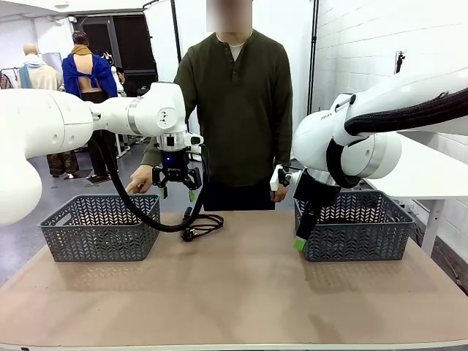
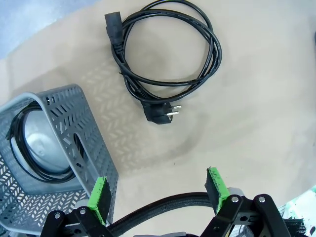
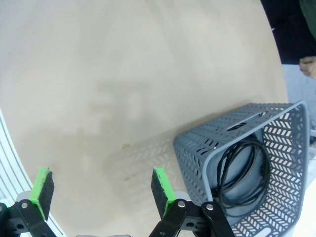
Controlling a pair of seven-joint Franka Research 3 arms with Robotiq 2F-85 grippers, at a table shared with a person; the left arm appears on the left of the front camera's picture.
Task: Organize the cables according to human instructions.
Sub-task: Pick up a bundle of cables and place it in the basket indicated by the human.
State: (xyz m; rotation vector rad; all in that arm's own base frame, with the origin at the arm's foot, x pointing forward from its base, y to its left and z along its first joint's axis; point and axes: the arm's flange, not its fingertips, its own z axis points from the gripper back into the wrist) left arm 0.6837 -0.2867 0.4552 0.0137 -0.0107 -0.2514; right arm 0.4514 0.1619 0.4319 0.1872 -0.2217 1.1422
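Front view: two grey baskets stand on the brown table, the left basket and the right basket well apart. Between them, nearer the left one, a coiled cable lies flat on the table. The left gripper hangs above that cable, its jaws open and holding nothing, apart from the coil. A thick black hose loops down from the left arm in front of the left basket. The right gripper is well above the table by the near left corner of the right basket, pointing down, its jaws open and empty. A person stands at the far side of the table; one hand reaches towards the left basket's far rim, the other hand hangs near the right basket.

Left wrist view: the cable lies in a loose round coil on the table, one plug showing two metal pins at the coil's near end and a socket end at its far end. The green pads stand wide apart with bare table between them. The basket beside them holds another coiled cable.

Right wrist view: pads are spread wide over bare table, and the basket just beside them holds a coiled cable.
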